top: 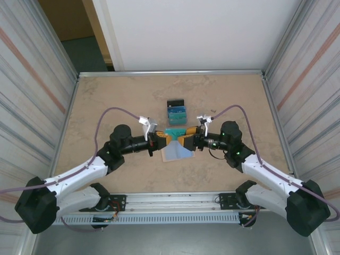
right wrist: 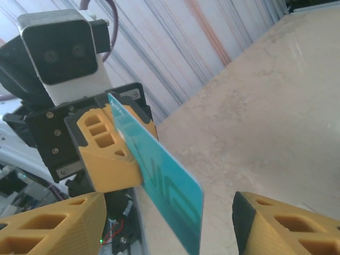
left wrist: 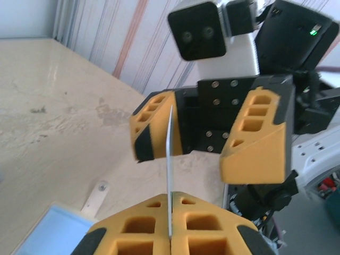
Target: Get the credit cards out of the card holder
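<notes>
Left gripper (left wrist: 170, 210): jaws pinching teal credit card (right wrist: 159, 170) by one edge.
Right gripper (right wrist: 170, 212): jaws spread either side of same card.
Card holder (top: 178, 153): open on tabletop (top: 106, 106) beneath, pale blue lining up.

A flat, sandy-brown table top with a stone-like pattern (top: 106, 95) is seen. Whitish striped walls (top: 32, 79) are set along its left and right sides. A big plain white board (top: 202, 32) is stood behind its far edge. A silver metal rail (top: 175, 199) is fixed along its near edge.
</notes>
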